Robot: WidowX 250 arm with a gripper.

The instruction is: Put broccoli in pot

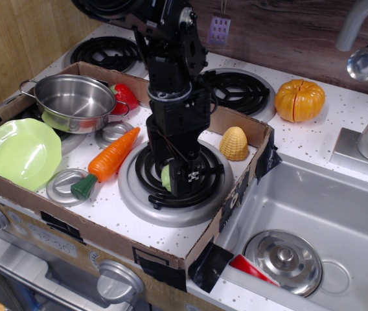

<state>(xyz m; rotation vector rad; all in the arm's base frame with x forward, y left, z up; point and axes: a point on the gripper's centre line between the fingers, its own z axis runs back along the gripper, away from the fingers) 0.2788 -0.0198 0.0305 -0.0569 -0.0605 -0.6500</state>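
The broccoli [166,178] lies on the front right burner, and only a pale-green sliver of it shows beside the black fingers. My gripper [179,177] is low over the burner, right at the broccoli and covering most of it. The fingers point down, and from this angle I cannot tell how the jaws stand or whether they grip it. The shiny steel pot [74,102] with wire loop handles stands empty at the back left of the cardboard tray, well left of the gripper.
A cardboard tray [232,197] walls the stove top. Inside it are a carrot [109,157], a light-green plate [17,153], a red pepper [124,96] and yellow corn [234,143]. A pumpkin [299,100] sits behind, and a lid [284,259] lies in the sink.
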